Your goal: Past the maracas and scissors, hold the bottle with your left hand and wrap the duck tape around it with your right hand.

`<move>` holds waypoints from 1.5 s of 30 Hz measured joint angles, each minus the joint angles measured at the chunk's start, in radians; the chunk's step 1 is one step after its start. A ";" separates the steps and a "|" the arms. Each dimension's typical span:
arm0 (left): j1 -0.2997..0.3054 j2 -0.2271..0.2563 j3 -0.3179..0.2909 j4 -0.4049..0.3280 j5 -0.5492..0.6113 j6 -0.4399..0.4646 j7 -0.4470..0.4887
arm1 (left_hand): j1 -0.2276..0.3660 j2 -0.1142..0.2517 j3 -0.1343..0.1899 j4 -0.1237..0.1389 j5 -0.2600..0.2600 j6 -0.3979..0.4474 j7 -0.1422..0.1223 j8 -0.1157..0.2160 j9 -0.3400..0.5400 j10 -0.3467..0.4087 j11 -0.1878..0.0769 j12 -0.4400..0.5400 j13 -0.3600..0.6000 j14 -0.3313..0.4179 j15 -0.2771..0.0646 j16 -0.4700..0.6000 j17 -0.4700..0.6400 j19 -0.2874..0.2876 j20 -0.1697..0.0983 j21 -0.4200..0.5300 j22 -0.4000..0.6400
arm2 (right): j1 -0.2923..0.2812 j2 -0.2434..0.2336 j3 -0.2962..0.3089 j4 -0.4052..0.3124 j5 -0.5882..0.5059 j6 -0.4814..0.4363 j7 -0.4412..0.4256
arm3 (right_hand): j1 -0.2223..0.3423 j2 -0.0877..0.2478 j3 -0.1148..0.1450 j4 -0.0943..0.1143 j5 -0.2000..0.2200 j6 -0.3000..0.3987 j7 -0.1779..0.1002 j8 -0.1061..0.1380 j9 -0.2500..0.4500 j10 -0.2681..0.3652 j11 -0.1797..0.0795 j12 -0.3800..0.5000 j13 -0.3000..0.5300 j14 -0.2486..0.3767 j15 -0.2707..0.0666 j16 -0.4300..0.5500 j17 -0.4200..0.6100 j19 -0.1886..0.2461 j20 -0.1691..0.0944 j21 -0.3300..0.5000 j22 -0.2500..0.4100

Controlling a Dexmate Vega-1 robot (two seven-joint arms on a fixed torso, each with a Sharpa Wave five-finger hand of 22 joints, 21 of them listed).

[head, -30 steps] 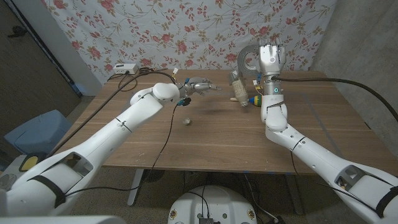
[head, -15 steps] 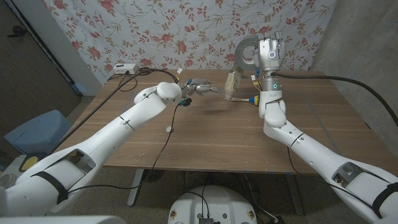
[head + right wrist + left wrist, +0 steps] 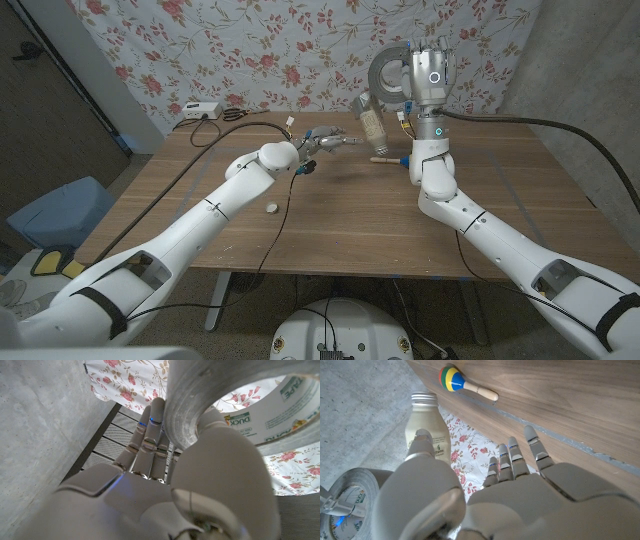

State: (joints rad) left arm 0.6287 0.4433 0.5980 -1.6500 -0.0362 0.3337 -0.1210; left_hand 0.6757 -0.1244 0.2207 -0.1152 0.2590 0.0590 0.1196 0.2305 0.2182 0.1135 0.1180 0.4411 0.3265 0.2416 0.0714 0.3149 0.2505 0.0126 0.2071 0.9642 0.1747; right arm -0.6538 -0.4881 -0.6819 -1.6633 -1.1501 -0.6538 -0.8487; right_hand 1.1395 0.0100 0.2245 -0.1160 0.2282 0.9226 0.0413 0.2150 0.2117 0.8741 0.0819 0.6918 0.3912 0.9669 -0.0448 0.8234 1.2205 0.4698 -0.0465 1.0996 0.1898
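Head view: right hand grips the tape roll up high, bottle hanging off it, while left hand is spread wide, holding nothing.

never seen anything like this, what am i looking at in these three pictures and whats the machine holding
It is a white two-armed robot at a wooden table. The wide picture comes from a camera on its head; the other two come from cameras on its wrists, looking along each hand. The right hand is raised, its fingers gripping a grey roll of duct tape. The left hand holds nothing and reaches toward a pale bottle with a silver cap, which seems to hang beside the roll. A striped wooden maraca and black scissors lie on the table.
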 measured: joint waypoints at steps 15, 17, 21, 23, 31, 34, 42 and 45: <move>0.010 -0.096 -0.043 0.163 -0.145 -0.206 -0.078 | 0.045 -0.008 -0.025 -0.014 0.011 -0.035 -0.002 -0.013 -0.009 -0.006 -0.002 -0.031 -0.020 0.005 -0.005 -0.005 -0.029 0.014 0.004 -0.032 0.000 | 0.005 -0.005 -0.023 -0.039 -0.047 0.005 0.024 | 0.002 -0.002 0.000 0.000 -0.008 0.000 0.000 0.000 0.000 0.000 0.000 -0.002 0.000 0.000 0.000 -0.001 0.000 0.000 0.000 0.011 0.000; 0.012 -0.109 -0.047 0.181 -0.158 -0.229 -0.086 | 0.065 -0.001 -0.018 -0.021 0.011 -0.033 -0.002 -0.013 -0.012 0.004 -0.003 -0.031 -0.025 0.013 -0.013 -0.005 -0.035 0.022 0.004 -0.040 0.000 | 0.007 -0.005 -0.025 -0.040 -0.052 0.004 0.028 | 0.002 -0.002 0.001 -0.001 -0.008 0.000 0.000 -0.001 0.000 0.000 0.000 -0.003 0.000 0.000 0.000 -0.001 0.000 0.000 0.000 0.018 0.000; 0.022 -0.140 -0.061 0.214 -0.190 -0.284 -0.089 | 0.068 0.003 -0.017 -0.021 0.011 -0.008 -0.006 -0.008 -0.014 0.039 -0.014 -0.031 -0.034 0.051 -0.032 0.004 -0.046 0.043 0.003 -0.044 0.000 | 0.011 -0.005 -0.032 -0.042 -0.063 0.003 0.039 | 0.003 -0.003 0.001 -0.001 -0.012 0.000 0.000 -0.002 0.000 0.000 0.000 -0.002 0.000 0.000 0.000 -0.001 0.000 0.000 0.000 0.018 0.000; 0.022 -0.140 -0.061 0.214 -0.205 -0.310 -0.084 | 0.068 0.003 -0.019 -0.020 0.008 0.010 -0.006 -0.008 -0.015 0.062 -0.018 -0.031 -0.038 0.076 -0.042 0.008 -0.050 0.062 0.004 -0.048 0.000 | 0.011 -0.005 -0.036 -0.045 -0.063 0.003 0.039 | 0.003 -0.003 0.003 -0.003 -0.015 0.000 0.000 -0.003 0.000 0.000 0.000 0.000 0.000 0.000 0.000 -0.001 -0.001 0.000 0.000 0.018 0.000; 0.043 -0.224 -0.103 0.303 -0.254 -0.396 -0.057 | 0.114 0.028 -0.025 -0.022 -0.002 0.098 -0.021 0.021 -0.019 0.165 -0.061 -0.030 -0.056 0.175 -0.081 0.034 -0.060 0.145 0.003 -0.056 0.000 | 0.011 -0.013 -0.051 -0.067 -0.084 0.014 0.059 | 0.003 -0.003 0.003 -0.003 -0.016 0.000 0.000 -0.005 -0.001 0.000 0.000 -0.001 0.000 0.000 0.000 -0.001 -0.001 0.000 0.000 0.026 -0.004; 0.047 -0.248 -0.116 0.323 -0.276 -0.417 -0.048 | 0.149 0.054 -0.003 -0.028 -0.019 0.188 -0.027 0.051 -0.017 0.259 -0.089 -0.009 -0.062 0.266 -0.110 0.062 -0.060 0.213 0.001 -0.058 0.003 | 0.011 -0.016 -0.054 -0.073 -0.087 0.023 0.061 | 0.003 -0.003 0.003 -0.003 -0.016 0.000 0.000 -0.005 -0.001 0.000 0.000 -0.001 0.000 0.002 0.002 -0.001 -0.001 0.000 0.000 0.026 -0.004; 0.062 -0.297 -0.151 0.340 -0.336 -0.401 -0.002 | 0.267 0.091 0.120 -0.083 -0.063 0.559 -0.099 0.225 0.018 0.676 -0.193 0.148 -0.032 0.693 -0.151 0.220 -0.024 0.502 -0.126 0.029 0.009 | 0.015 -0.021 -0.056 -0.076 -0.087 0.046 0.057 | 0.009 -0.009 0.008 -0.008 -0.016 0.019 0.001 -0.011 -0.001 0.000 0.000 -0.001 0.001 0.003 0.003 -0.003 0.000 0.000 0.000 0.034 -0.004; 0.068 -0.307 -0.158 0.338 -0.345 -0.389 0.019 | 0.267 0.090 0.131 -0.094 -0.063 0.654 -0.096 0.264 0.042 0.707 -0.162 0.213 0.014 0.748 -0.128 0.275 0.022 0.534 -0.149 0.059 0.014 | 0.018 -0.019 -0.055 -0.074 -0.083 0.052 0.055 | 0.009 -0.009 0.008 -0.008 -0.017 0.030 0.001 -0.011 -0.001 0.000 0.000 -0.001 0.002 0.003 0.003 -0.003 0.002 -0.002 -0.002 0.034 -0.004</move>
State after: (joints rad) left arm 0.6965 0.1367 0.4402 -1.3117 -0.3807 -0.0553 -0.1018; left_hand 0.9428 -0.0339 0.3522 -0.2094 0.1956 0.7132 0.0233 0.4948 0.2604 0.8201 -0.0439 0.6539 0.3409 0.9895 -0.0566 0.5896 0.2728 0.5470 0.0584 1.0228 0.1884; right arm -0.6360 -0.5074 -0.7371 -1.7369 -1.2327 -0.6017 -0.7937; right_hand 1.1488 0.0007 0.2328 -0.1242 0.2117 0.9524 0.0428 0.2042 0.2110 0.8744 0.0822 0.6910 0.3935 0.9702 -0.0414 0.8205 1.2228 0.4678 -0.0484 1.1333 0.1859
